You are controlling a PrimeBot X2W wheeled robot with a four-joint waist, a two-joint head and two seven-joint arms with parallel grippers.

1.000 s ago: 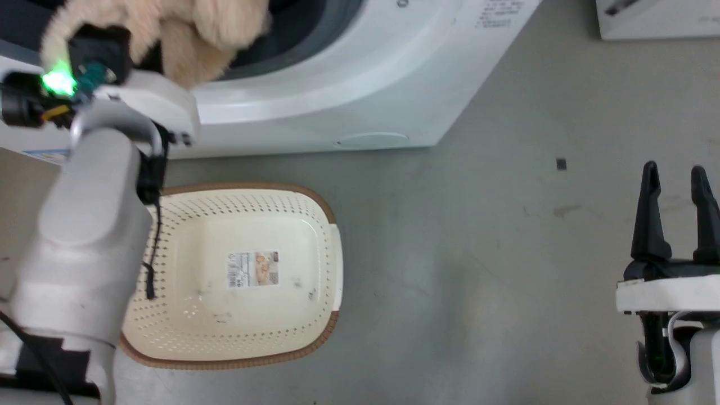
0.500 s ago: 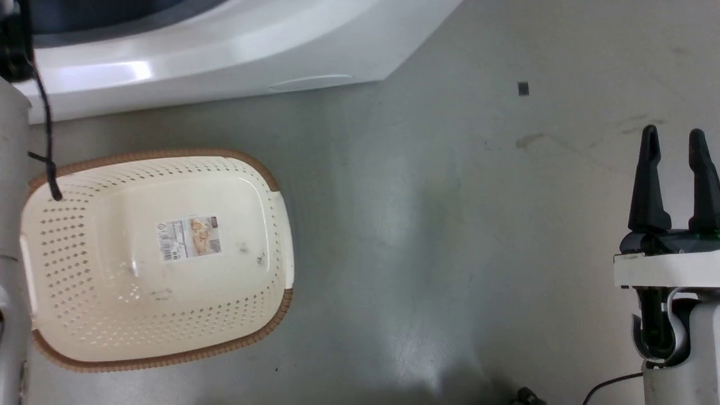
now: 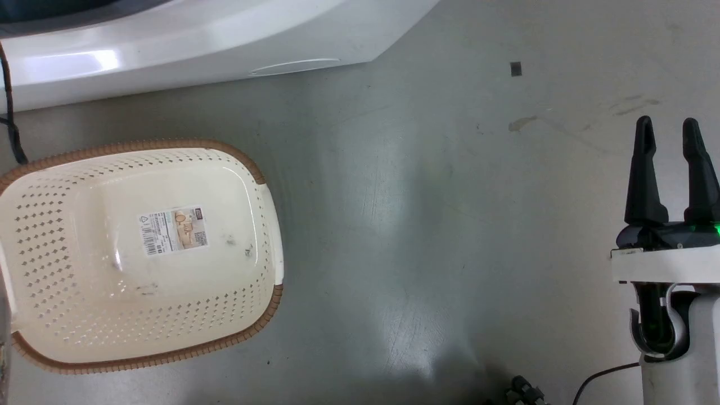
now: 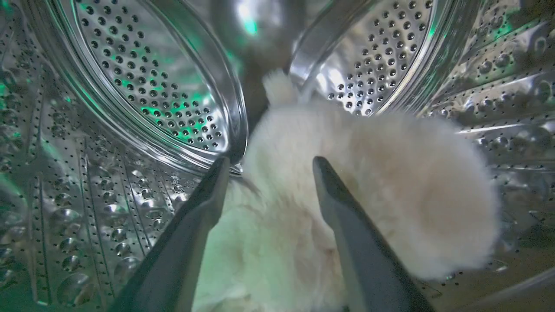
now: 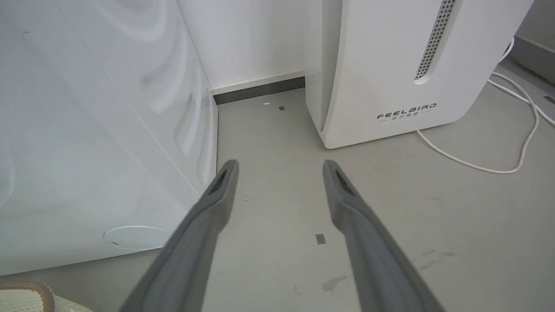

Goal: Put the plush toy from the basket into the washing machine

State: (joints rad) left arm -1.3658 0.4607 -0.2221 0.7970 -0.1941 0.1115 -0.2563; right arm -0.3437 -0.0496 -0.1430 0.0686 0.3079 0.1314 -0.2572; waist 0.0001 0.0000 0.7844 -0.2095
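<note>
The fluffy cream plush toy [image 4: 412, 182] lies inside the shiny perforated steel drum [image 4: 143, 86] of the washing machine. My left gripper [image 4: 269, 162] is open inside the drum, its two fingers spread on either side of the toy's fur. In the head view the cream basket [image 3: 56, 225] stands on the floor at the lower left with nothing in it, its barcode label [image 3: 174, 230] showing. The washing machine's white front [image 3: 169, 45] runs along the top. My right gripper [image 3: 668, 129] hangs open at the lower right, holding nothing.
The white FEELBIRD appliance [image 5: 390, 65] stands to the right of the washing machine's side panel [image 5: 86, 151], with a white cable [image 5: 520, 143] looping on the grey floor. A black cable [image 3: 8, 112] hangs at the head view's left edge.
The head view has swung, shifting basket and washer left and up. My left arm, holding the toy at the porthole a second ago, has left that view. The right gripper stays open.
</note>
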